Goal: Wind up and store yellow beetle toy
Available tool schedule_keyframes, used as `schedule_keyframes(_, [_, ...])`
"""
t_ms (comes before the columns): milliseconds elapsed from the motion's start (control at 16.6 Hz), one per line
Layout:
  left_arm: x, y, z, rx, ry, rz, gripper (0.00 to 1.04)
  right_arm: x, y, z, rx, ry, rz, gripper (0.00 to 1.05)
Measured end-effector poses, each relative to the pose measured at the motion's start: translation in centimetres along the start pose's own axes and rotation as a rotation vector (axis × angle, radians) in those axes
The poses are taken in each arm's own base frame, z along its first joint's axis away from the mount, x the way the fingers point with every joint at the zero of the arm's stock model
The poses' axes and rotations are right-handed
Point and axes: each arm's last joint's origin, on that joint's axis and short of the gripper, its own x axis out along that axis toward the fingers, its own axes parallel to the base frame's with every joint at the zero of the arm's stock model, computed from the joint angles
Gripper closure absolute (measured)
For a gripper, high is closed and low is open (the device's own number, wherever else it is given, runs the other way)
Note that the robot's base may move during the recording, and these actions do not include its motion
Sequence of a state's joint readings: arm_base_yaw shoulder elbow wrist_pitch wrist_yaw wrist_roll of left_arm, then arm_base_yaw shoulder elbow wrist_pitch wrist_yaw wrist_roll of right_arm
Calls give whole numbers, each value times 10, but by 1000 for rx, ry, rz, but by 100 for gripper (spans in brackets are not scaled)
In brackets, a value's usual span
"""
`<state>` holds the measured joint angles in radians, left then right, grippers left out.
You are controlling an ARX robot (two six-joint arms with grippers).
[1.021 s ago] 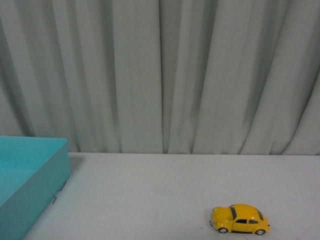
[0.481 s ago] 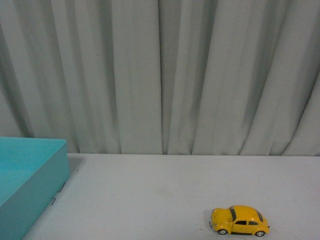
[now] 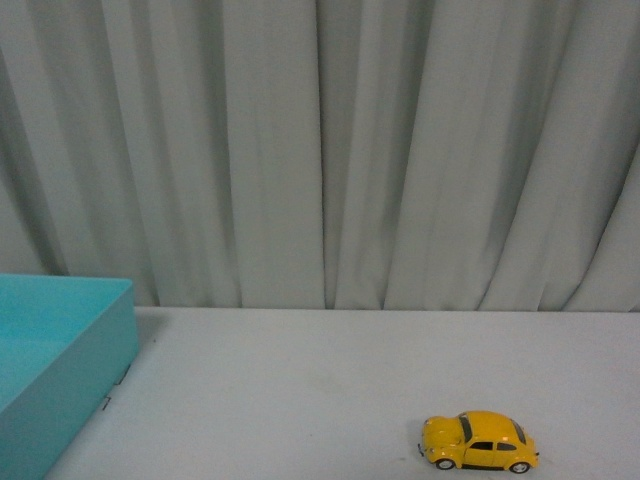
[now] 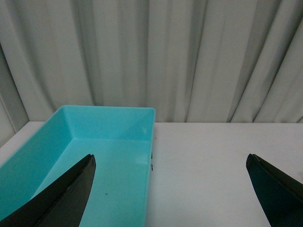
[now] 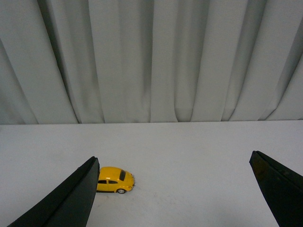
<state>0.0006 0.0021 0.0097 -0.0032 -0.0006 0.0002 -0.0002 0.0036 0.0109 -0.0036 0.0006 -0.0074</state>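
Note:
The yellow beetle toy [image 3: 479,441] stands on its wheels on the white table, at the front right in the front view. It also shows in the right wrist view [image 5: 115,179], partly behind one black finger [image 5: 71,198]. My right gripper [image 5: 173,163] is open and empty, short of the toy. My left gripper [image 4: 170,161] is open and empty, one finger [image 4: 61,198] over the teal box [image 4: 71,122]. Neither arm shows in the front view.
The teal box [image 3: 100,340] stands open at the left edge of the table; its inside looks empty in the left wrist view. Grey curtains [image 3: 320,150] hang behind the table's far edge.

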Motion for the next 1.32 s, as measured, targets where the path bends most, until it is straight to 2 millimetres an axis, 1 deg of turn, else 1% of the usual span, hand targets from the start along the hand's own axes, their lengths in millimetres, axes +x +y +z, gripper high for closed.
schedule_keyframes(541, [0,0,0,0,0,0,7,0,0,-1,3,7,6,7])
schedule_keyframes(601, [0,0,0,0,0,0,7,0,-2,-4,85,111,53,7])
schedule_keyframes(661, [0,0,0,0,0,1,7,3,-9,-5,216,167,64,7])
schedule_keyframes(721, [0,0,0,0,0,0,7,9,-20,1,289,124,68,7])
schedule_keyframes(841, [0,0,0,0,0,0,7,32,-50,23,284,47,14,7])
schedule_keyframes(901, [0,0,0,0,1,1,7,48,-64,32,269,17,-13,7])
schedule_keyframes(961, [0,0,0,0,1,0,7,68,-74,39,256,-1,-1,7])
schedule_keyframes(1021, [0,0,0,0,0,0,7,94,-81,43,246,-8,16,7])
schedule_keyframes(1081, [0,0,0,0,0,0,7,123,-82,44,231,7,57,7])
schedule_keyframes(1141, [0,0,0,0,0,0,7,156,-77,42,218,42,108,7])
schedule_keyframes(1202, [0,0,0,0,0,0,7,184,-70,38,187,66,164,7])
schedule_keyframes(1262, [0,0,0,0,0,0,7,214,-58,34,138,84,280,7])
schedule_keyframes(1322, [0,0,0,0,0,0,7,239,-46,29,74,117,413,7])
